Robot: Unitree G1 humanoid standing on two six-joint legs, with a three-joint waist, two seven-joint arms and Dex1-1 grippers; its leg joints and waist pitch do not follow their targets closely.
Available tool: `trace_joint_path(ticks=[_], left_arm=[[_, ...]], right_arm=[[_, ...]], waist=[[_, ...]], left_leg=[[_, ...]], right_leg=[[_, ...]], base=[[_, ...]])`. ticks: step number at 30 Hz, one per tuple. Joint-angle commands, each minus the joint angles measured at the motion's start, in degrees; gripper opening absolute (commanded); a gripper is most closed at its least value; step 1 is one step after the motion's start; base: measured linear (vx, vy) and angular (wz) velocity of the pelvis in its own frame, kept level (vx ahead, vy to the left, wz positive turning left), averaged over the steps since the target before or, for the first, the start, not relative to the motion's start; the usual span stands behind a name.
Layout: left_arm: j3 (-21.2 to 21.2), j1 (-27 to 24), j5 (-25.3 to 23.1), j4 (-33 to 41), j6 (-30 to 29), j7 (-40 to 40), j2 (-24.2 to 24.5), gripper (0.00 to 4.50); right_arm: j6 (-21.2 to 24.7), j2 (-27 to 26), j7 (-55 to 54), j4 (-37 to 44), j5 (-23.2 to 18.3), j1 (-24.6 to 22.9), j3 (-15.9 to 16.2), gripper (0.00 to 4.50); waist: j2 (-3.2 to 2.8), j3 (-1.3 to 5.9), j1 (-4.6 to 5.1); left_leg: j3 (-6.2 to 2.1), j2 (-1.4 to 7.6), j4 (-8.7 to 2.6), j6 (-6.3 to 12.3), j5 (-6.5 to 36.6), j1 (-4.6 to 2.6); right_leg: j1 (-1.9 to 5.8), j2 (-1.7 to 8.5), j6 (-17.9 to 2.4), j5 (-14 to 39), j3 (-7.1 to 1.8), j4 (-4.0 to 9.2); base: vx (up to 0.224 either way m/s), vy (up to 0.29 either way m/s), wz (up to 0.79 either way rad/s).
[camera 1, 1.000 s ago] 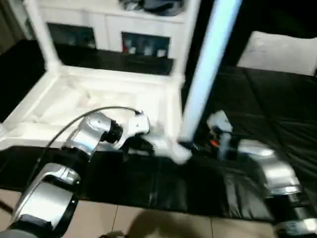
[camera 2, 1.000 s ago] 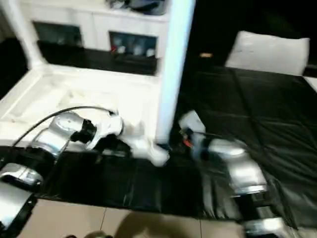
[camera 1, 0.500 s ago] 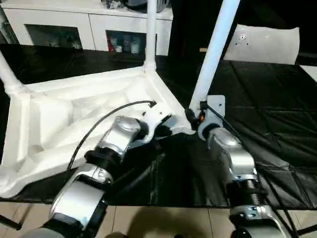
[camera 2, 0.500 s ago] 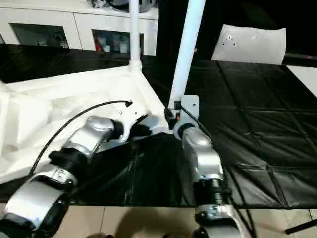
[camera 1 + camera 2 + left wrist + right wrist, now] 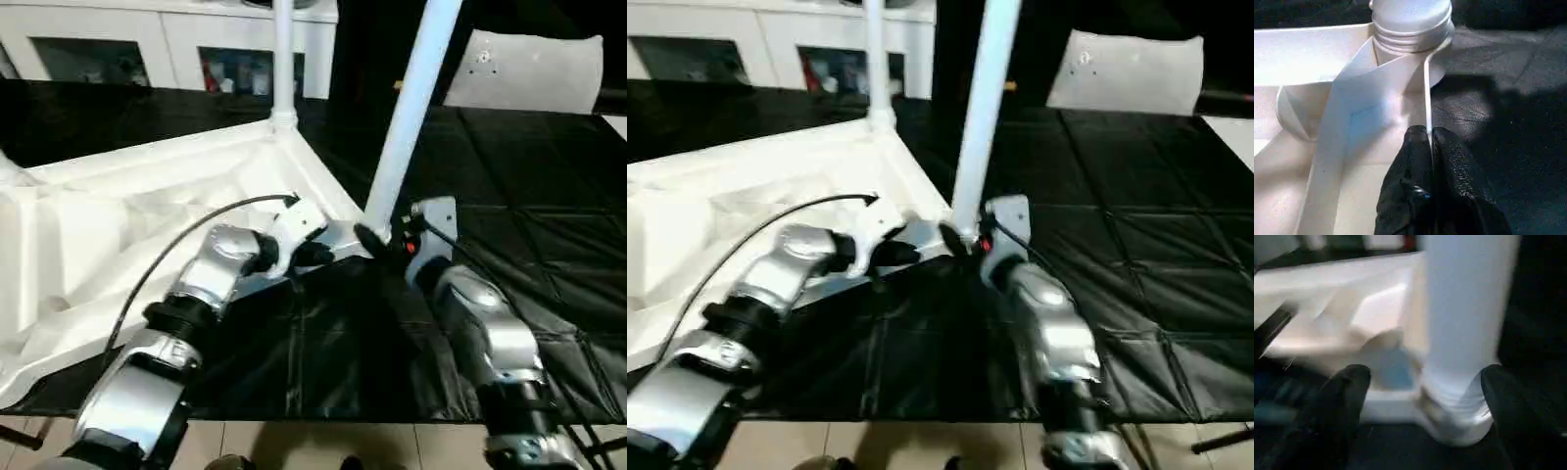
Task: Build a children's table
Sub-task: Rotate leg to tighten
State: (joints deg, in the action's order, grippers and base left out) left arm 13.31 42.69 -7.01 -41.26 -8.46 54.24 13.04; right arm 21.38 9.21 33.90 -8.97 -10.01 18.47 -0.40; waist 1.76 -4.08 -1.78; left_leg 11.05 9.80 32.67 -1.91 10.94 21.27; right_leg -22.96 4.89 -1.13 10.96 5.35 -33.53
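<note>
Right gripper [image 5: 1420,382]: spread wide around the foot of the near leg [image 5: 407,108], fingers [image 5: 1342,396] apart from it.
Left gripper [image 5: 1429,142]: pinched tight on the tabletop [image 5: 127,215] rim beside that corner socket.
Tabletop: upside down on black mat [image 5: 529,196].
Far leg [image 5: 283,59]: upright in the corner beyond.
Cabinet [image 5: 147,39]: behind tabletop.

No readable text, labels, brands or numbers anywhere.

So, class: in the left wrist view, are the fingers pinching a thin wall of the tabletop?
Yes, the black fingers close on the tabletop wall.
</note>
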Motion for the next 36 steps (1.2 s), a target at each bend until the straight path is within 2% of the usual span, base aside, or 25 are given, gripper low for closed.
trace_joint_path(ticks=[1,2,3,5,6,7,8,9,11,12,15,21,25,26,30,36], left_arm=[[1.81,-1.57,-0.18,-0.18,2.63,5.20,1.94,0.00],[2.16,-1.79,0.04,-0.21,3.59,7.25,2.87,0.00],[3.06,-2.17,0.60,-0.14,7.21,11.72,4.48,0.00],[3.60,-2.29,0.82,-0.12,8.33,14.14,5.47,0.00],[4.08,-2.22,0.57,-0.29,8.72,15.26,6.21,0.00],[4.66,-2.17,0.41,-0.48,9.87,16.97,7.06,0.00],[4.66,-2.17,0.41,-0.48,9.87,16.97,7.06,0.00],[5.02,-2.03,0.48,-0.69,10.46,18.95,7.95,0.00],[5.29,-1.71,1.44,-0.89,12.02,23.43,9.34,0.00],[5.53,-1.39,2.12,-1.06,12.93,26.00,9.97,0.00],[6.32,-0.86,2.70,-1.42,13.67,29.57,10.88,0.00],[7.75,-0.49,2.93,-1.42,14.71,34.18,11.24,0.00],[8.94,-0.05,2.62,-1.68,15.62,36.79,11.22,0.00],[9.23,0.04,2.68,-1.56,15.72,37.44,11.04,0.00],[9.79,0.20,3.09,-1.51,16.20,38.24,10.71,0.00],[11.04,0.00,3.57,-0.83,16.45,38.26,10.77,0.00]], right_arm=[[0.00,3.28,6.18,2.00,-1.45,-0.99,0.96,4.36],[-0.03,5.01,8.53,2.51,-1.99,-1.37,1.09,4.45],[-0.57,7.61,12.25,2.94,-2.57,-1.72,1.34,4.49],[-0.56,9.02,14.40,3.23,-3.04,-1.84,1.41,4.49],[-0.42,9.85,15.73,3.45,-3.45,-1.83,1.42,4.49],[-0.40,10.73,17.04,3.46,-3.80,-1.63,1.50,4.49],[-0.40,10.73,17.04,3.46,-3.80,-1.63,1.50,4.49],[-0.49,11.75,18.77,3.38,-4.22,-1.23,1.63,4.49],[-0.62,13.83,22.44,3.26,-5.15,-0.36,2.30,4.49],[-0.99,15.06,24.53,2.85,-5.52,0.18,3.02,4.49],[-2.29,16.93,29.11,1.89,-5.77,0.99,4.82,4.49],[-4.25,17.70,33.77,0.07,-5.33,2.31,6.71,4.49],[-5.25,17.96,37.53,-1.67,-5.79,3.74,8.29,4.01],[-5.76,17.91,38.54,-2.47,-5.69,4.36,8.92,4.01],[-6.98,18.01,40.14,-4.26,-5.39,5.47,10.11,3.69],[-7.81,17.69,43.48,-6.20,-5.17,6.84,11.89,3.28]], waist=[[0.25,3.75,-0.45],[0.16,3.68,-0.46],[0.24,3.64,-0.61],[0.17,3.41,-0.62],[0.18,3.22,-0.66],[0.18,3.22,-0.66],[0.08,3.18,-0.77],[-0.01,3.22,-0.98],[0.07,3.17,-1.38],[0.24,3.22,-1.50],[0.10,3.30,-1.91],[0.27,3.50,-2.79],[0.28,3.48,-3.47],[0.46,3.55,-3.52],[0.39,3.42,-3.69],[0.76,3.46,-3.95]], left_leg=[[-1.61,3.89,-2.85,9.30,0.68,-0.48],[-1.48,3.94,-2.83,9.34,1.42,-0.60],[-1.47,3.95,-2.86,9.10,2.37,-0.64],[-1.36,4.12,-3.01,8.12,3.96,-0.75],[-1.31,4.16,-3.10,6.74,5.98,-0.89],[-1.31,4.16,-3.10,6.74,5.98,-0.89],[-1.33,4.26,-3.19,5.83,7.48,-1.06],[-1.28,4.29,-3.22,4.89,8.24,-1.28],[-1.25,4.40,-3.35,4.19,7.72,-1.30],[-1.17,4.33,-3.30,4.10,7.52,-1.26],[-1.05,4.39,-3.17,4.23,6.96,-1.31],[-0.93,4.45,-2.91,5.11,4.99,-1.14],[-0.85,4.52,-2.89,4.95,5.25,-1.29],[-0.83,4.51,-2.87,4.71,5.78,-1.29],[-0.97,4.60,-3.00,3.41,7.36,-1.28],[-1.02,4.54,-2.91,2.85,7.68,-1.21]], right_leg=[[3.81,5.04,-15.79,-4.55,-3.70,2.14],[3.70,5.02,-16.03,-3.59,-3.72,2.26],[3.72,4.98,-15.84,-1.88,-3.73,2.43],[3.41,4.89,-15.44,0.78,-3.82,2.59],[3.21,4.92,-15.22,4.16,-3.85,2.92],[3.21,4.92,-15.22,4.16,-3.85,2.92],[3.07,4.98,-14.74,6.65,-3.88,3.16],[2.94,4.95,-14.59,7.80,-3.90,3.25],[2.95,4.83,-14.47,7.18,-3.89,2.99],[2.99,4.83,-14.59,6.52,-3.86,2.86],[3.01,4.89,-14.97,5.17,-3.84,2.55],[3.09,5.01,-15.61,2.82,-3.74,2.09],[2.94,4.99,-15.58,3.73,-3.73,2.11],[2.97,5.05,-15.39,4.58,-3.72,2.15],[2.86,5.15,-14.71,7.63,-3.74,2.36],[2.84,5.21,-13.85,9.55,-3.76,2.42]], base=[[0.000,0.000,0.00],[0.000,0.000,0.00],[0.000,0.000,0.00],[0.000,0.000,0.00],[0.000,0.000,0.00],[0.000,0.000,0.00],[0.000,0.000,0.00],[0.000,0.000,0.00],[0.000,0.000,0.00],[0.000,0.000,0.00],[0.000,0.000,0.00],[0.000,0.000,0.00],[0.000,0.000,0.00],[0.000,0.000,0.00],[0.000,0.000,0.00],[0.000,0.000,0.00]])
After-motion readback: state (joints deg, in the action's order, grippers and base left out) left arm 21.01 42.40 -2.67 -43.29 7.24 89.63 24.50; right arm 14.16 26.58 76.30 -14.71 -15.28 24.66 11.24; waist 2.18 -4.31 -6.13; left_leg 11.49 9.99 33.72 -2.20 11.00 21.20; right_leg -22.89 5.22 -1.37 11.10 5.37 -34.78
